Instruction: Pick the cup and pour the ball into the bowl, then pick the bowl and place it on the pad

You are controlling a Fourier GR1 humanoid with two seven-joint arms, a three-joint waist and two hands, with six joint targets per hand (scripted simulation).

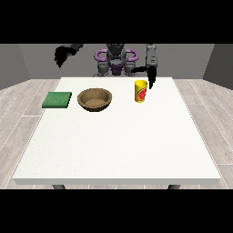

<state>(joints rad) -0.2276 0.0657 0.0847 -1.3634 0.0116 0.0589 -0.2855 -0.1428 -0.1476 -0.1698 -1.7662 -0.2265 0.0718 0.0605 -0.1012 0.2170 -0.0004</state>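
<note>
Cup (141,91) upright on the bench (118,145), not yet grasped, with the hand at the view's right (151,77) just beside it.

From my station I see the yellow cup standing right of centre toward the bench's far edge; I cannot see the ball inside it. That hand hangs fingers-down at the cup's far right side, and I cannot tell whether it touches or how far it is open. I judge it is lining up a side grasp so the cup can tip toward the wooden bowl (94,99) to its left. The green pad (57,99) lies just left of the bowl. The hand at the view's left (61,55) is raised clear, holding nothing, fingers drooping.
</note>
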